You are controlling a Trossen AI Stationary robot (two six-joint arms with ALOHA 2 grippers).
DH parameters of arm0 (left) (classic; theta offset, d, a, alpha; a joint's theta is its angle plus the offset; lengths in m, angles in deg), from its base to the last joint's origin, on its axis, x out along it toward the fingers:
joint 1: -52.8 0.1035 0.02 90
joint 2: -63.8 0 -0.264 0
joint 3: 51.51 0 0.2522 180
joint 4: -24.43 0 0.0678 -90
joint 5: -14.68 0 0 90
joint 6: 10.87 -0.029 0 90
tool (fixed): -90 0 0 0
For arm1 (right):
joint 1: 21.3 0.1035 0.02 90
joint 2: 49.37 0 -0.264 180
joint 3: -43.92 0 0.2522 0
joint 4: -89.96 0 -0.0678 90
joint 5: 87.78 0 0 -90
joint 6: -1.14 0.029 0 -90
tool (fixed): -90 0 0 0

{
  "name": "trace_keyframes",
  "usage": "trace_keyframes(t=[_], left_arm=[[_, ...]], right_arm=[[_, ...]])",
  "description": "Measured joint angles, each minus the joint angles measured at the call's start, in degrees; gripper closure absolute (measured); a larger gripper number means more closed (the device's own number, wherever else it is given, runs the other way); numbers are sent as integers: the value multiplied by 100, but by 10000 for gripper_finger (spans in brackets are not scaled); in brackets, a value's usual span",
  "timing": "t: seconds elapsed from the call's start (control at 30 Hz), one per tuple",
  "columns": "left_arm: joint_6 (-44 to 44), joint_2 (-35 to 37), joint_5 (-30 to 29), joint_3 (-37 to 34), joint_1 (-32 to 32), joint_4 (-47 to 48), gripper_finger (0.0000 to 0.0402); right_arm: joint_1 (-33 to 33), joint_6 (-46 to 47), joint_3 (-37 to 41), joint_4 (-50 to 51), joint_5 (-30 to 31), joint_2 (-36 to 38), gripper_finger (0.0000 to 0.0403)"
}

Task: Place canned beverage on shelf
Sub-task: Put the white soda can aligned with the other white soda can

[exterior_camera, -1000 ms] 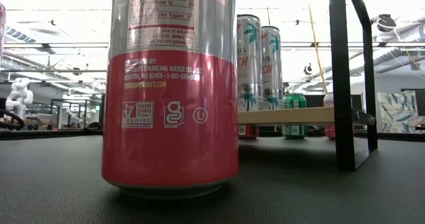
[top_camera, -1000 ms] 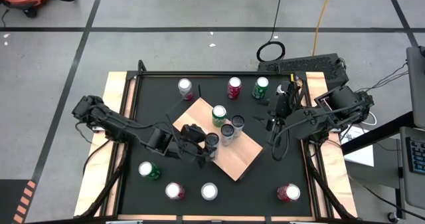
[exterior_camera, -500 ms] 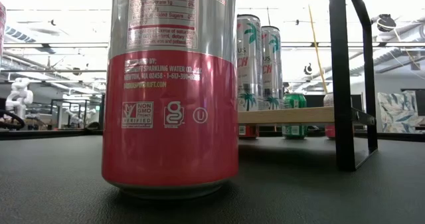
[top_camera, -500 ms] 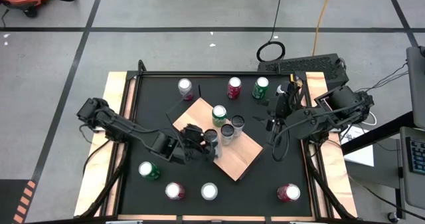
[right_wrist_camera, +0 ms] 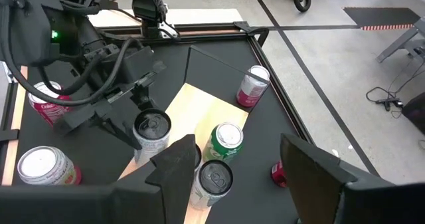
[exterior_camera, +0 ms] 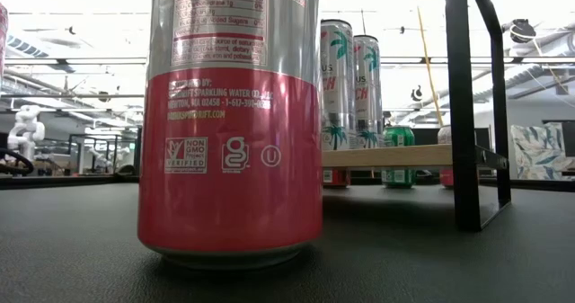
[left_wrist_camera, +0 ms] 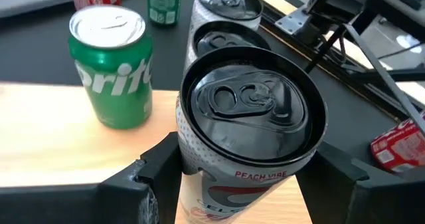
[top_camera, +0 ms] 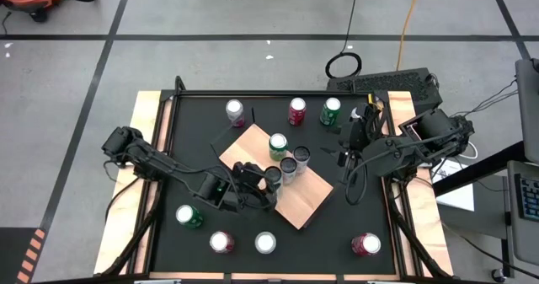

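Partly hidden shelf [exterior_camera: 395, 155] behind red can [exterior_camera: 231, 123]

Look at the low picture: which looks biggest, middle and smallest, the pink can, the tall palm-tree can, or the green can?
1. pink can, biggest, but it sits right at the camera.
2. palm-tree can on the shelf.
3. green can, smallest; it is farthest back and partly hidden.

In the low view, a tall pink-and-silver aluminium can [exterior_camera: 230, 123] runs off the top edge and blocks much of the light-tan wood-grain shelf board [exterior_camera: 395, 155]. The left wrist view cuts off the lower part of the slim dark-lidded silver can [left_wrist_camera: 249, 141].
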Motion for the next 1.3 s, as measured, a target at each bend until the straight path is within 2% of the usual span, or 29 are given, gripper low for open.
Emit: trace_keyframes(t=[0.3,0.53,1.3], left_arm=[[-351,-47,-181,-6,0,85,171],[-283,-220,-229,-7,26,32,157],[30,-494,6,9,11,-51,154]], right_arm=[[-2,31,0,-11,2,0,206],[-1,44,0,-15,2,0,206],[0,50,0,-83,0,-2,206]])
